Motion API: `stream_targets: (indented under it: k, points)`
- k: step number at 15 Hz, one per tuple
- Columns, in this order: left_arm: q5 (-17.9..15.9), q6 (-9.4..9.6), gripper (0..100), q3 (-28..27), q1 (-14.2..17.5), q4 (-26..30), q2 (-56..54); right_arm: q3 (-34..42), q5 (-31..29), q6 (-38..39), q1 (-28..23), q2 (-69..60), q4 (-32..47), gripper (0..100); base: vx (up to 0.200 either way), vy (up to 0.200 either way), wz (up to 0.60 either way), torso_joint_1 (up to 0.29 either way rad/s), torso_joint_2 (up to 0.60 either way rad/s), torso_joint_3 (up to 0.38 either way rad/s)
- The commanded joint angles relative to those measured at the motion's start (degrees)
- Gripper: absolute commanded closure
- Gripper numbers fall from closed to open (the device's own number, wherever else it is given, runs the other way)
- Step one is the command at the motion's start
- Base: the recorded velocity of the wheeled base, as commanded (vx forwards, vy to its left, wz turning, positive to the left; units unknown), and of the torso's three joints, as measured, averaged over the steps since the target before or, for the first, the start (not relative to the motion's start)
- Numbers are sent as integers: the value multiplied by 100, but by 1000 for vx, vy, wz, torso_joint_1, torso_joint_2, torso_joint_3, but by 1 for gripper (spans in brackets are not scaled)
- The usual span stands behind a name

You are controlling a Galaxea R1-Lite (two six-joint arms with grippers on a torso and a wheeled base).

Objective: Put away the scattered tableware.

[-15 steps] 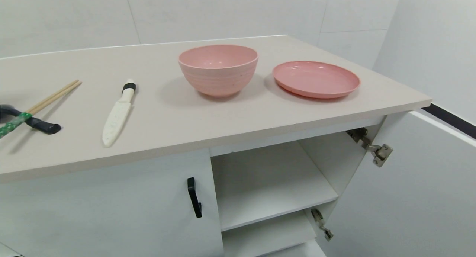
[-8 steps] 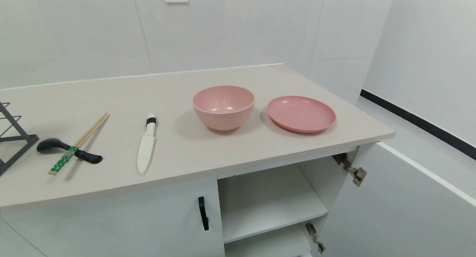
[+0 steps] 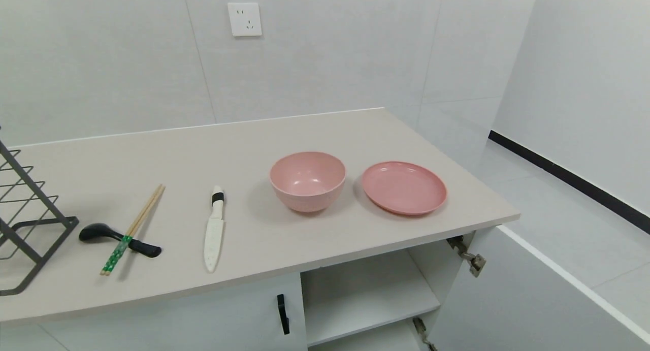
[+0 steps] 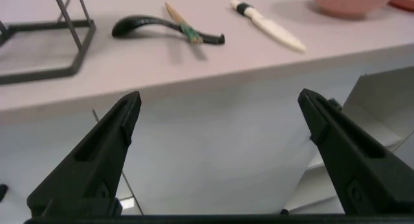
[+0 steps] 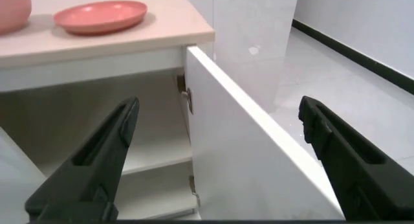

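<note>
On the beige countertop (image 3: pixel 213 142) stand a pink bowl (image 3: pixel 307 181) and, to its right, a flat pink plate (image 3: pixel 403 187). Left of the bowl lies a white knife (image 3: pixel 215 229) with a black band. Further left, wooden chopsticks (image 3: pixel 133 230) rest across a black spoon (image 3: pixel 119 239). My left gripper (image 4: pixel 220 98) is open, low in front of the cabinet, facing the spoon (image 4: pixel 162 26), chopsticks (image 4: pixel 182 20) and knife (image 4: pixel 268 26). My right gripper (image 5: pixel 218 106) is open, before the open cabinet, higher than the plate (image 5: pixel 100 15).
A dark wire rack (image 3: pixel 25 214) stands at the counter's left end. The right cabinet door (image 3: pixel 533 300) is swung open, showing a white shelf (image 3: pixel 365 295). The left door with its black handle (image 3: pixel 283 314) is closed. A wall socket (image 3: pixel 245 19) is above the counter.
The head camera has risen and drawn back, so the whole picture shifted down; the rack and socket came into view. The tableware has not moved on the counter.
</note>
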Motion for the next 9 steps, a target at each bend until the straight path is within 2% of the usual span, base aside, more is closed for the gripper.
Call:
stream_targets:
  k: [1, 9]
  points:
    - [1, -1, 0, 0, 1, 0, 7, 1, 4, 0, 1, 8, 0, 0, 0, 0, 0, 295, -505, -232]
    - [1, -1, 0, 0, 1, 0, 7, 1, 4, 0, 1, 8, 0, 0, 0, 0, 0, 284, -533, -257]
